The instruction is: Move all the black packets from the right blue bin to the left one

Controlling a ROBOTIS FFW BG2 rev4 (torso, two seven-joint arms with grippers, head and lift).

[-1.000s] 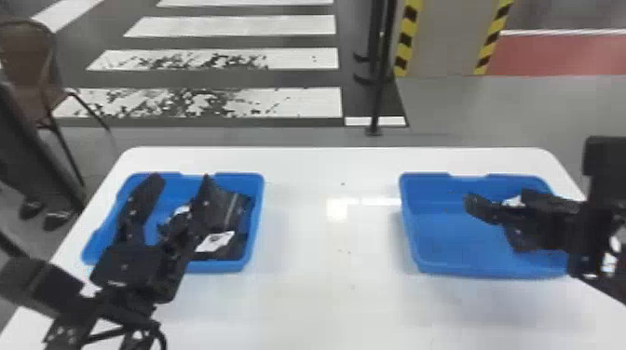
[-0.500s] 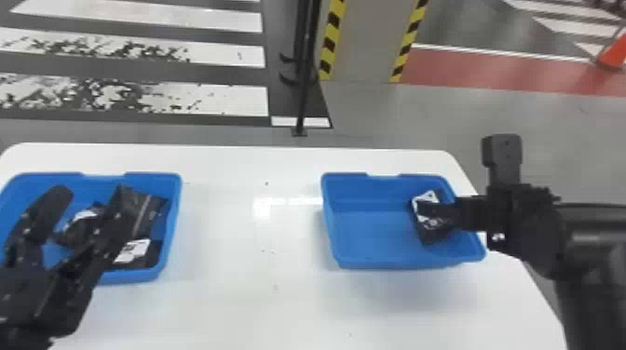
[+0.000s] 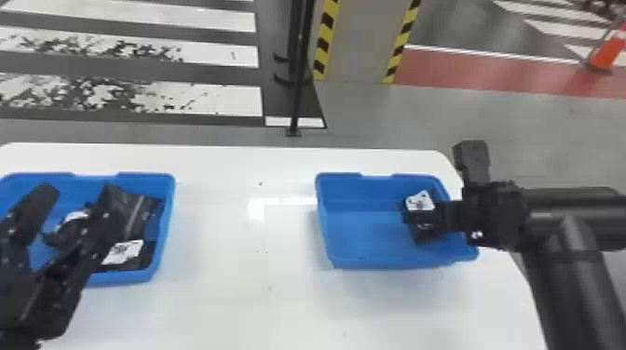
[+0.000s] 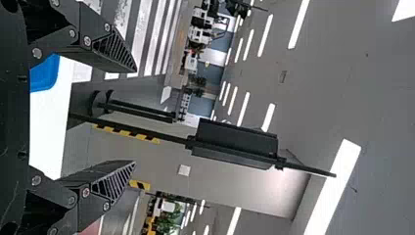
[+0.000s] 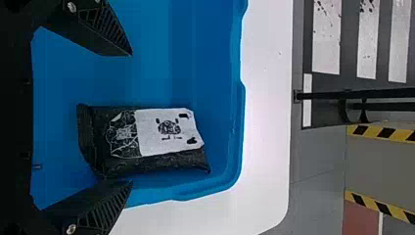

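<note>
**One black packet [image 3: 421, 230] in the right blue bin [image 3: 363, 232]**

Item: black packet with a white label, lying on the floor of the right blue bin, toward its right side and near a corner.

Item: right pincer [image 3: 433, 216], open, set over that bin. In the right wrist view its two fingers [image 5: 105, 29] stand well apart, the packet between and ahead of them, closer to one; contact cannot be told.

Item: left blue bin [image 3: 168, 214], holding several black packets [image 3: 135, 263], heaped, some with white labels; exact count uncertain.

Item: left pincer [image 3: 77, 198], open and empty, seen in front of the left bin's heap.

Item: white counter [image 3: 233, 242], carrying both bins, a bare stretch between.

Beyond: black pole [image 3: 298, 84], painted floor stripes [image 3: 209, 102], orange cone [image 3: 608, 53].
</note>
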